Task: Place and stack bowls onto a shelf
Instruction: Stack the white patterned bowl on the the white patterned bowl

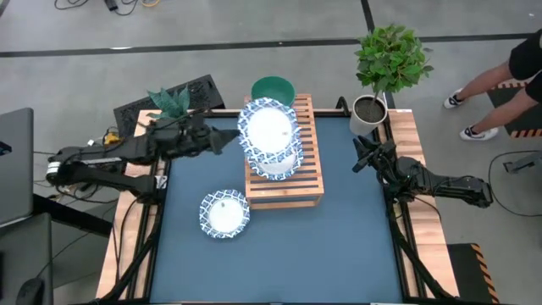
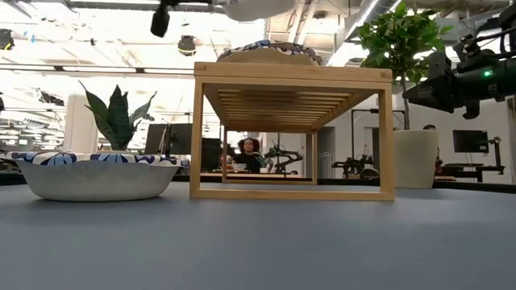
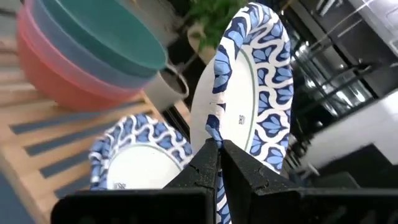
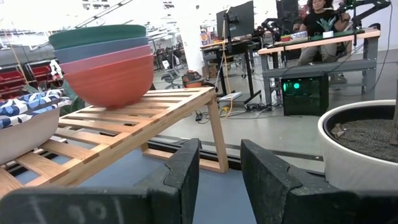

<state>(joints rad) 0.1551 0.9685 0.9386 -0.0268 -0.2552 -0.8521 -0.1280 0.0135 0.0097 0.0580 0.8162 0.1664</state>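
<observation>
- We see the left gripper (image 3: 217, 149) pinching the rim of a patterned bowl (image 3: 252, 93), its two fingers pressed tight on the edge.
- That held bowl (image 1: 268, 127) is up in the air over the shelf (image 1: 309, 182), and it is tipped so we see its white inside in the left wrist view.
- Under it, a second patterned bowl (image 1: 275, 161) sits on the shelf slats.
- At the far end of the shelf we see a stack: an orange-red bowl at the bottom, then a pink one, a bluish one, and a teal bowl (image 4: 96, 34) on top.
- From above, only the teal bowl (image 1: 273, 87) of that stack shows, just behind the held bowl.
- A third patterned bowl (image 1: 224, 212) sits on the blue table (image 1: 339, 246), near the shelf on the left arm's side.
- In the low view that bowl (image 2: 97, 173) stands next to the shelf (image 2: 290, 133).
- The right gripper (image 4: 217, 162) waits on the right side of the table, apart from the shelf, with its fingers spread and nothing in them.
- A plant in a white pot (image 1: 370, 110) stands at the far right corner, close to the right arm.
- A person (image 2: 248, 153) sits far back in the room.
</observation>
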